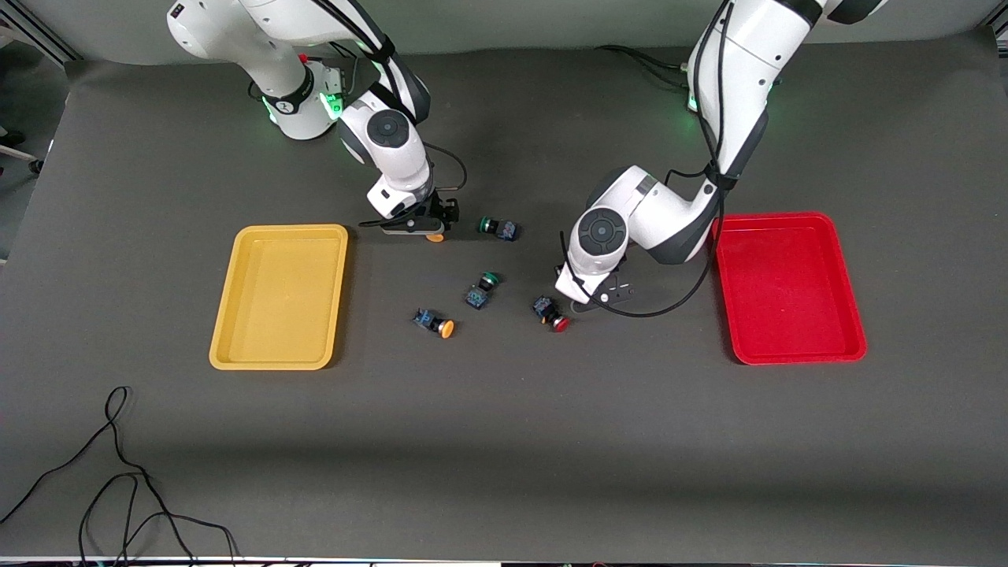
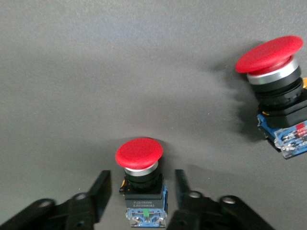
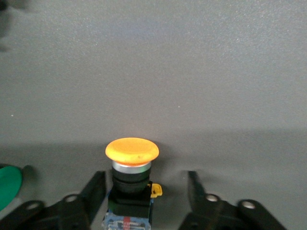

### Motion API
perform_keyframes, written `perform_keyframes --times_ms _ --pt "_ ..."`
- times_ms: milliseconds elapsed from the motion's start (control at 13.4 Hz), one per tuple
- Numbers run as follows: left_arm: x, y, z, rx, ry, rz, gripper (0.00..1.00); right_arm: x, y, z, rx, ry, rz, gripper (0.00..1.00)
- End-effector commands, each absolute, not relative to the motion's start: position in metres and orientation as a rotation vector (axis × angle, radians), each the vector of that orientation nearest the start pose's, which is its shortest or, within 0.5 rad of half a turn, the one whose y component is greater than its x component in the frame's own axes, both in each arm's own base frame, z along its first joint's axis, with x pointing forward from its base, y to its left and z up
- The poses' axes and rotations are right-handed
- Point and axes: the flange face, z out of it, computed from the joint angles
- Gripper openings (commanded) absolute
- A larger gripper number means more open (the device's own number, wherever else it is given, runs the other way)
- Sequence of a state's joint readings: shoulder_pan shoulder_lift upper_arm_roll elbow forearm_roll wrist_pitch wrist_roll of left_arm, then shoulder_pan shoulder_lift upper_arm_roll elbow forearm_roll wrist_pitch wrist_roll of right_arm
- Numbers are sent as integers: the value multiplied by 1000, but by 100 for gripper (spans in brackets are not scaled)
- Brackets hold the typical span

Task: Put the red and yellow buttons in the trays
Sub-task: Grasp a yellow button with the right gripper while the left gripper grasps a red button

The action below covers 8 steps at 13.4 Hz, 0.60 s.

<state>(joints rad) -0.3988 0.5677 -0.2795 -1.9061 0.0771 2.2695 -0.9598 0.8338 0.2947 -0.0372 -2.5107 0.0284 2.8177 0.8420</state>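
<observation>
Straddling a red button (image 2: pixel 140 177), the left pincer (image 2: pixel 141 191) stands apart, low on the counter (image 1: pixel 504 441). Right pincer (image 3: pixel 144 191), also apart, straddles a yellow button (image 3: pixel 132 177). Yellow tray (image 1: pixel 279 295) lies at 9 o'clock, red tray (image 1: pixel 787 287) at 3 o'clock of the loose buttons.

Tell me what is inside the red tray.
Nothing shows inside the shallow red plastic tray; its floor is bare. The left arm's elbow overhangs one corner, hiding that bit of rim.
</observation>
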Motion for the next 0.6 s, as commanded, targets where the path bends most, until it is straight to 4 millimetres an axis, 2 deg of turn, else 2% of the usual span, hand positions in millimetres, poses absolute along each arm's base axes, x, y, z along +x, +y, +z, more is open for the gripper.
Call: perform_keyframes --times_ms 0,74,149,223,298,447,521 --pt "471 -381 195 -3044 -390 252 30 329 339 171 -3119 123 -35 12" --pt "466 -385 192 -3055 -375 242 23 330 340 175 -3115 125 -39 12" --pt "467 -386 196 -3058 -378 234 7 332 342 183 -3105 113 -52 12" --pt "477 -384 215 -3067 -389 208 0 335 342 193 -3112 119 -38 12" --pt "493 -367 242 -3032 -416 227 0 341 346 207 -3131 124 -6 12" --pt "513 -343 287 -2939 -309 369 0 359 353 249 -3161 141 56 12" --pt "522 -322 306 -2926 -269 406 0 372 353 269 -3179 166 92 12"
